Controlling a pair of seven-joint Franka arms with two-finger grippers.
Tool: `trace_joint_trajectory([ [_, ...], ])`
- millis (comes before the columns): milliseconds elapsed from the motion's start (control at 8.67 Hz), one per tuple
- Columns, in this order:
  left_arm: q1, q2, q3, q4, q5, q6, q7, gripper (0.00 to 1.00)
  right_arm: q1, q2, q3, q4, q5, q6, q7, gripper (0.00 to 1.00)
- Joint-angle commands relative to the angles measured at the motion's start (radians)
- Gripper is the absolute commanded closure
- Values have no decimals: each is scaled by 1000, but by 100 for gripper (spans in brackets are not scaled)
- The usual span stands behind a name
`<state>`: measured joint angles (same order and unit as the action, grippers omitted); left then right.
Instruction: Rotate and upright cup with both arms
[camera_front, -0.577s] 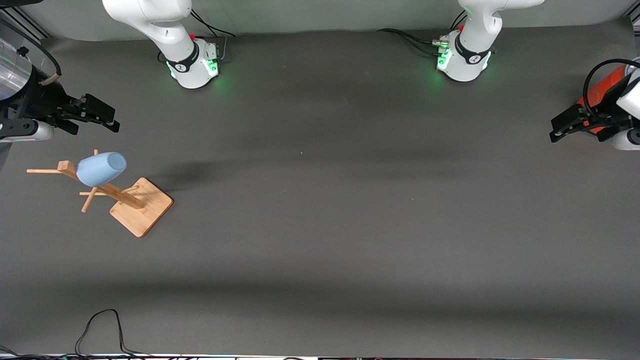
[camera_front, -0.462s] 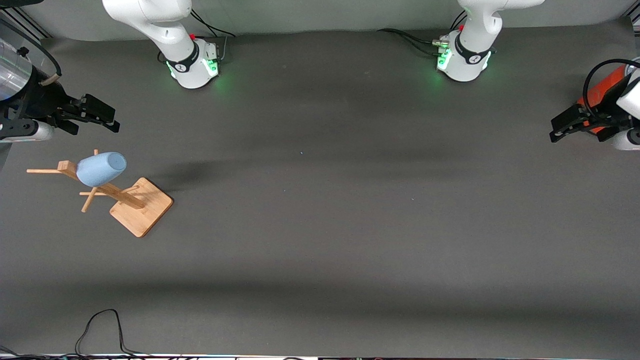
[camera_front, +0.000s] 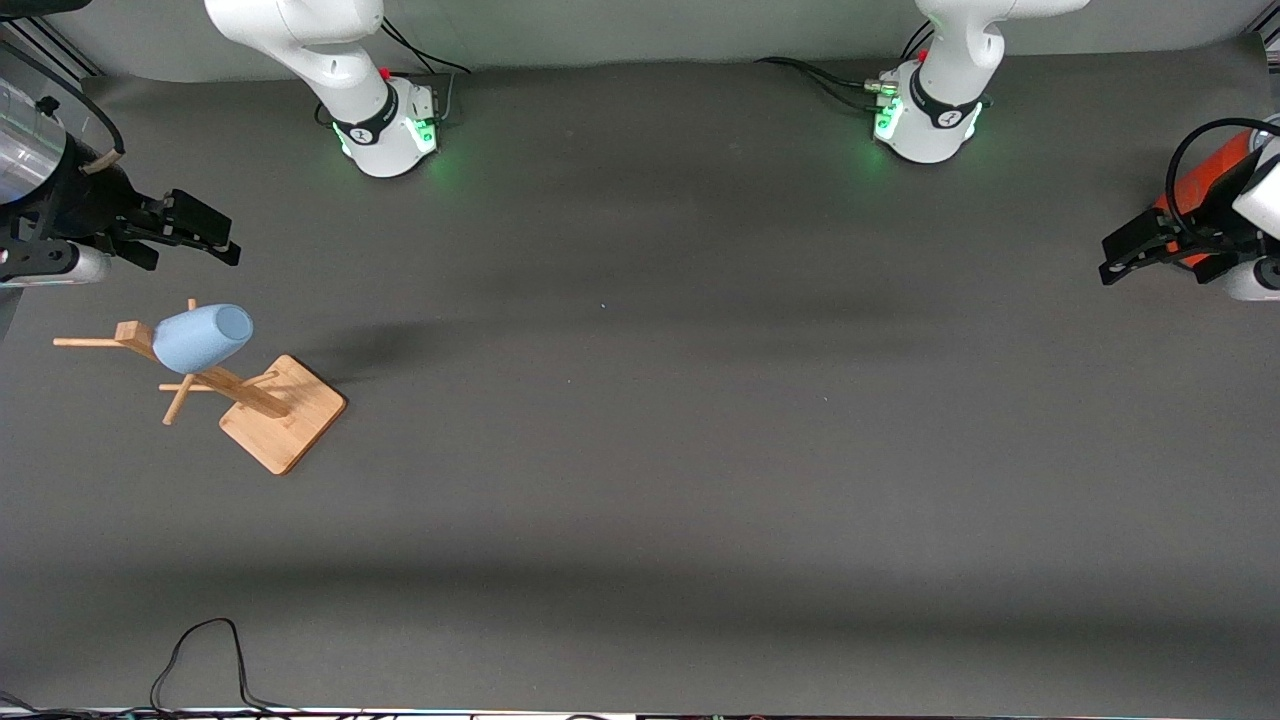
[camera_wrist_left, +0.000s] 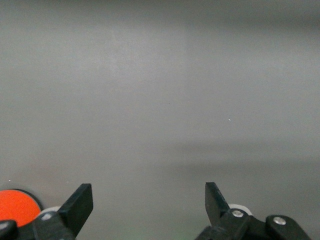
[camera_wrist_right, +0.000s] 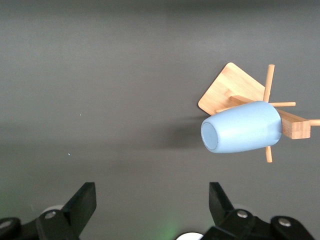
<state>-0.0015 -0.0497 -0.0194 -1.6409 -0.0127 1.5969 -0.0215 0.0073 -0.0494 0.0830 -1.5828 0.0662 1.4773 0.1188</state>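
The light-blue cup (camera_front: 202, 337) hangs upside down on a peg of the wooden rack (camera_front: 282, 412), at the right arm's end of the table. In the right wrist view the cup (camera_wrist_right: 241, 128) shows with its rounded base toward the camera. My right gripper (camera_front: 205, 234) is open and empty, up in the air over the table a little farther from the front camera than the rack, apart from the cup. My left gripper (camera_front: 1128, 256) is open and empty, in the air at the left arm's end of the table; its view (camera_wrist_left: 149, 200) shows only bare grey mat.
The rack's square base (camera_wrist_right: 231, 91) stands on the dark grey mat. The two arm bases (camera_front: 388, 125) (camera_front: 925, 118) stand along the table's edge away from the front camera. A black cable (camera_front: 205, 665) loops at the edge nearest the front camera.
My right gripper has shifted very slightly. The cup, the rack and the left arm have not moved.
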Motion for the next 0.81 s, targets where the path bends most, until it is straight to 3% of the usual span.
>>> trace_joint_trajectory([
  [0, 2, -1, -1, -2, -3, 8, -9, 0, 0, 25, -3, 14, -11, -43, -4, 0],
  [231, 2, -1, -1, -2, -3, 8, -9, 0, -10, 49, -14, 14, 41, -49, 95, 0],
  [462, 2, -2, -1, -2, -3, 6, -9, 0, -9, 77, -98, 17, 185, -52, 162, 0],
  [692, 2, -2, -1, -2, -1, 6, -9, 0, -38, 114, -133, 23, 179, -74, 162, 0],
])
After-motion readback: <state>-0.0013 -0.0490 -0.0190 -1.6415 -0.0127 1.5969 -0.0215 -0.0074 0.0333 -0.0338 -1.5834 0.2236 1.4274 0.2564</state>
